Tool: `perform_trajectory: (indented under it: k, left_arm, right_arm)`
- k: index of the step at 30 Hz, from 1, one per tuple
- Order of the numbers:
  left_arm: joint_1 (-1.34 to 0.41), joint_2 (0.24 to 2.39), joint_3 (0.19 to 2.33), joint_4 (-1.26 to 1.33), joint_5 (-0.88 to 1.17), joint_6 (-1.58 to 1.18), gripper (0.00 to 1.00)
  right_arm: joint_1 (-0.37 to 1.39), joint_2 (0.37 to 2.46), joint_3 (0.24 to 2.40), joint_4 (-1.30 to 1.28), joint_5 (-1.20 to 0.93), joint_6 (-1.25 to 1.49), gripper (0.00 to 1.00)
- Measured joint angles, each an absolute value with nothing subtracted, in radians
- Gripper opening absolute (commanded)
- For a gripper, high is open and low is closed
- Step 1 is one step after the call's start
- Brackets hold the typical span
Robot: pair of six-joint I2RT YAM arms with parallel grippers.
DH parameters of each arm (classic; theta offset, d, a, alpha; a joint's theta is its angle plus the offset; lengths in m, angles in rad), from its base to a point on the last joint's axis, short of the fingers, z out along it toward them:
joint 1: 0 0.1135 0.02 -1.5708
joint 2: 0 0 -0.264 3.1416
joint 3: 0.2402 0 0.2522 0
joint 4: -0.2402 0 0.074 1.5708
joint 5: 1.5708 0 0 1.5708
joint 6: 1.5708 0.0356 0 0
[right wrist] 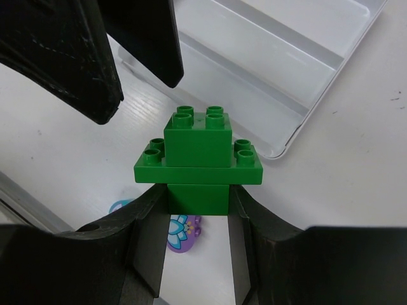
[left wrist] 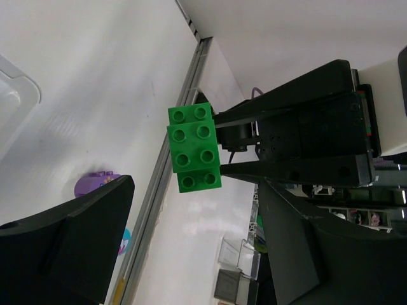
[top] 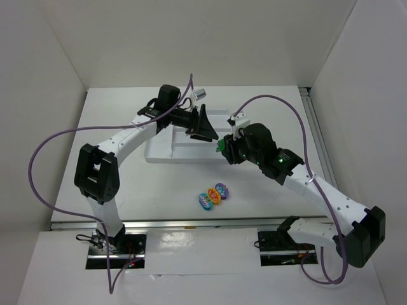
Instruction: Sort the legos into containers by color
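Right wrist: green lego stack (right wrist: 198,162) studs-forward, long axis across right fingers (right wrist: 114,248).

My left arm (top: 130,141) and right arm (top: 331,198) are white shells joined by chunky black housings. A purple cable (top: 37,159) runs along each. My left gripper (top: 208,124) has broad, wedge-shaped black fingers, faintly scuffed. My right gripper (top: 222,148) is black too, with a small green light (top: 278,161) behind it. Metal plates (top: 114,244) with thin red wires carry my bases.
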State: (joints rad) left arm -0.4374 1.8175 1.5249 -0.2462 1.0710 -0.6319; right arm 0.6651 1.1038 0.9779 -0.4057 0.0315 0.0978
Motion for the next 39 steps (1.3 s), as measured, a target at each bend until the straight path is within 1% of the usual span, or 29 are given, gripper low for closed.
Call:
perform_trajectory:
  k: [8,13,14,18,21,24,28,29,30,32,33,37,39]
  left_arm:
    - [-0.461,1.825,1.525,-0.233,1.093,-0.633,0.87]
    - [-0.477,1.866,1.540,-0.208,1.114,-0.636,0.87]
    - [-0.482,1.876,1.546,-0.208,1.115,-0.636,0.82]
    - [-0.491,1.897,1.560,-0.207,1.120,-0.634,0.74]
    - [-0.496,1.898,1.560,-0.205,1.121,-0.632,0.64]
    - [-0.496,1.898,1.563,-0.201,1.124,-0.634,0.59]
    - [-0.494,1.901,1.567,-0.208,1.118,-0.633,0.44]
    - [-0.493,1.901,1.568,-0.210,1.116,-0.635,0.37]
    - [-0.494,1.901,1.568,-0.211,1.114,-0.632,0.22]
    - [-0.494,1.901,1.570,-0.218,1.112,-0.632,0.00]
    - [-0.494,1.902,1.574,-0.226,1.111,-0.632,0.00]
    - [-0.484,1.912,1.596,-0.246,1.107,-0.632,0.00]
    - [-0.476,1.914,1.600,-0.260,1.108,-0.633,0.00]
  right_arm:
    - [0.665,1.104,0.978,-0.405,0.010,0.088,0.19]
    - [0.665,1.104,0.978,-0.405,-0.002,0.088,0.19]
    - [0.665,1.104,0.978,-0.405,-0.004,0.088,0.19]
    - [0.665,1.104,0.978,-0.405,-0.012,0.088,0.19]
    - [0.665,1.104,0.978,-0.405,-0.017,0.088,0.19]
    - [0.665,1.108,0.978,-0.405,-0.020,0.088,0.19]
    - [0.665,1.113,0.978,-0.395,-0.019,0.086,0.19]
    - [0.665,1.114,0.978,-0.395,-0.017,0.084,0.19]
    - [0.665,1.115,0.978,-0.395,-0.016,0.083,0.19]
    - [0.665,1.115,0.978,-0.395,-0.015,0.083,0.19]
    - [0.665,1.115,0.978,-0.395,-0.014,0.083,0.19]
    - [0.668,1.116,0.978,-0.389,0.001,0.083,0.12]
    - [0.670,1.116,0.978,-0.384,0.006,0.083,0.12]
